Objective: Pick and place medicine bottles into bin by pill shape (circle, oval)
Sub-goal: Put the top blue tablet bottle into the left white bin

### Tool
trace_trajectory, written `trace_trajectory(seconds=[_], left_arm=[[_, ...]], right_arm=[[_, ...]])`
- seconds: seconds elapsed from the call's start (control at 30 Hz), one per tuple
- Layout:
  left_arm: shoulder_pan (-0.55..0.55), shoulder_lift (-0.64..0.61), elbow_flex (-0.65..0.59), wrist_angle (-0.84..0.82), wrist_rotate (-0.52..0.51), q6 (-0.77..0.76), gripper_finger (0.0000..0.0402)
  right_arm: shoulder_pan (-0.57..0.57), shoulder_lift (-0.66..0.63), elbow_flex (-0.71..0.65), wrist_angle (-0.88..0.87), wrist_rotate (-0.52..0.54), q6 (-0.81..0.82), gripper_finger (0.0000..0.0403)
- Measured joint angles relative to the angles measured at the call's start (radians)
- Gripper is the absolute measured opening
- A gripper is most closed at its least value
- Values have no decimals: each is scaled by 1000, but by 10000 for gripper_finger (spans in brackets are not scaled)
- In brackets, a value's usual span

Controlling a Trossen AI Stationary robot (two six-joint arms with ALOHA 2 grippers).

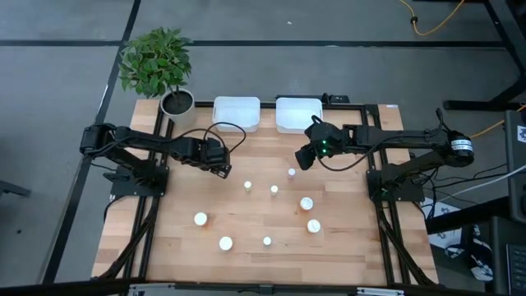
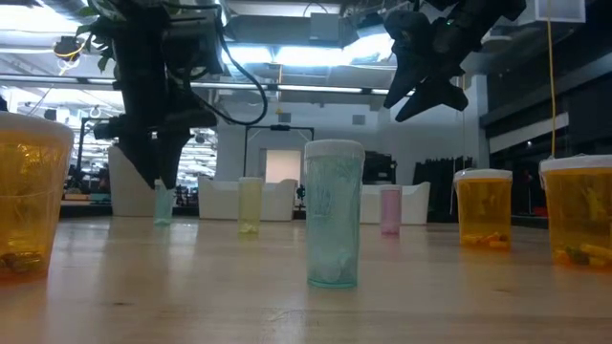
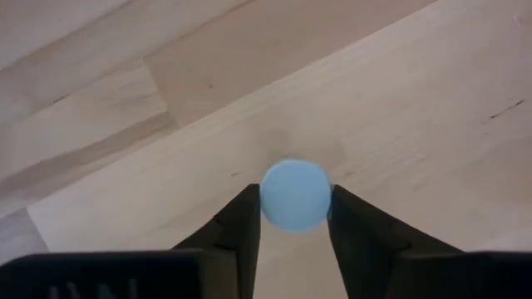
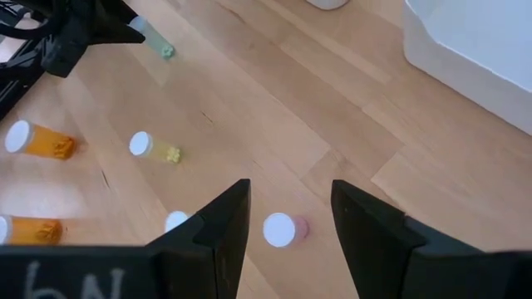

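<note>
My left gripper [image 3: 294, 203] is shut on a small bluish bottle [image 3: 295, 194] at the table's left middle; in the high view the gripper [image 1: 223, 171] hides it. Other medicine bottles stand upright on their bases on the wood: a pink one [image 1: 292, 173], pale ones [image 1: 247, 187] [image 1: 274, 189], and orange ones [image 1: 306, 202] [image 1: 200, 219]. My right gripper [image 1: 302, 160] hangs high above the pink bottle [image 4: 283, 230], fingers a little apart, nothing between them. My left gripper pinches the bluish bottle's round cap [image 3: 270, 203] between its two fingers, one on each side. The fingers come from above, pointing steeply down. The bottle stands upright, and its base [image 2: 163, 220] appears to be on the table.
Two white bins [image 1: 237, 113] [image 1: 298, 113] stand side by side at the far edge. A potted plant [image 1: 177, 103] is at the far left corner. More bottles [image 1: 313, 225] [image 1: 226, 242] [image 1: 267, 241] stand toward the near edge, with bare wood between them.
</note>
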Motion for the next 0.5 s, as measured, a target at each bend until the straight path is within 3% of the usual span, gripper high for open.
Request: trace_trajectory(seconds=[0.23,0.5], left_arm=[[64,0,122,0,53,88,105],[225,49,366,4,54,326,104]], right_arm=[[0,0,0,0,6,-12,171],[0,0,0,2,7,-10,171]])
